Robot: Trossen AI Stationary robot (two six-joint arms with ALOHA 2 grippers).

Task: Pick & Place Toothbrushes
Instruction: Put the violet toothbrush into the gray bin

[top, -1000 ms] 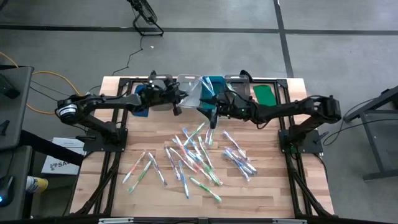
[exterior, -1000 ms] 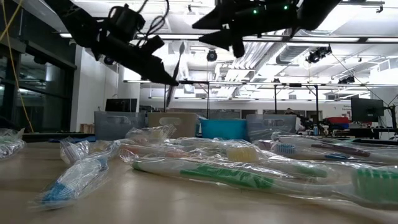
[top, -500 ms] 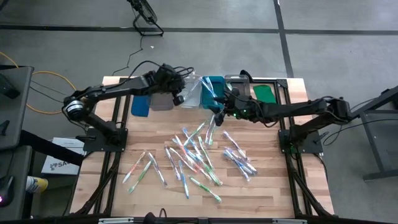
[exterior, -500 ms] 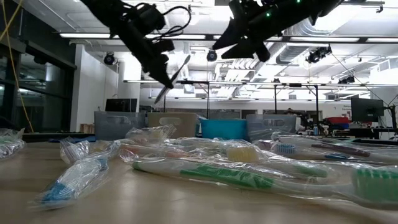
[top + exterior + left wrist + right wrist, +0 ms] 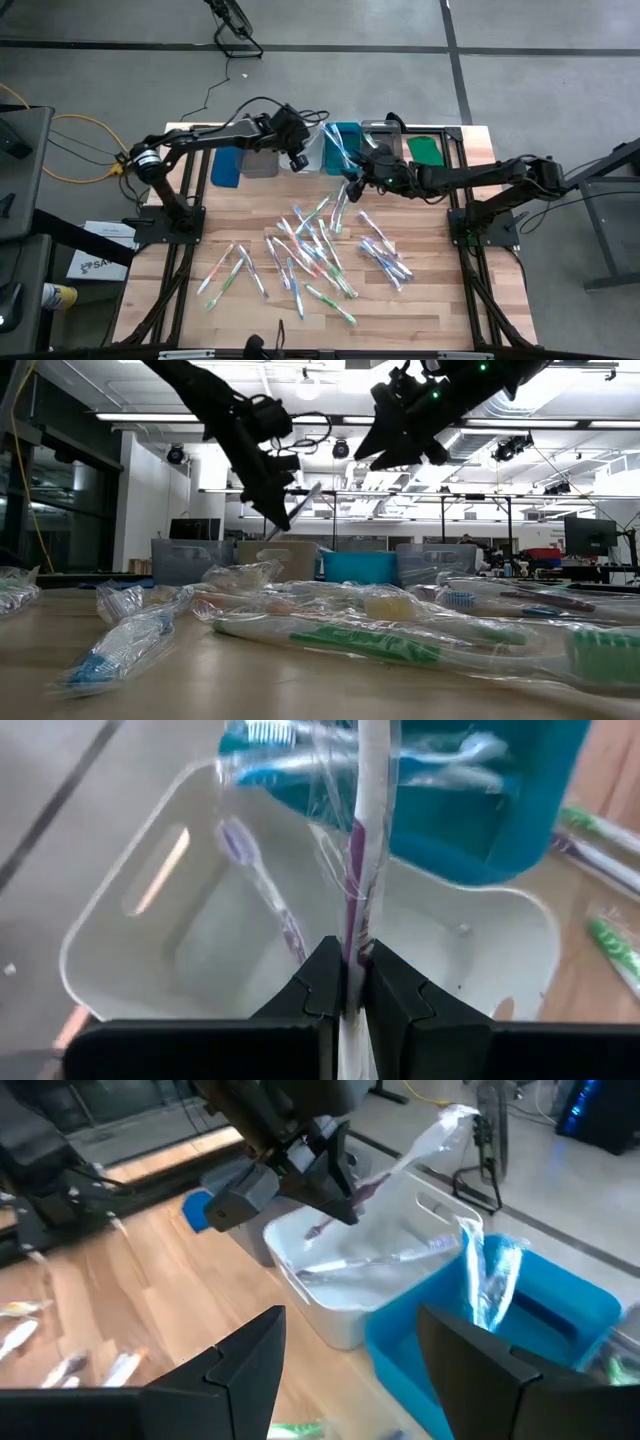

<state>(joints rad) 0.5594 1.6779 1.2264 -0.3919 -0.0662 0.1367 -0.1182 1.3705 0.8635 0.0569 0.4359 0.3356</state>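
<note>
One wrapped toothbrush (image 5: 360, 850), lower end hidden in left gripper (image 5: 348, 982).

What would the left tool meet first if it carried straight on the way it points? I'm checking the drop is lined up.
Most likely the inside of the clear white plastic bin, where a purple toothbrush already lies. The left tool, shut on a wrapped purple-striped toothbrush, points into it; depth is uncertain.

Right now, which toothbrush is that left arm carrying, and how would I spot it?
Look at the row of bins along the table's far edge and find the clear bin beside the teal bin. Just above it, the left end effector is shut on a wrapped toothbrush with purple accents, the only one in the air.
</note>
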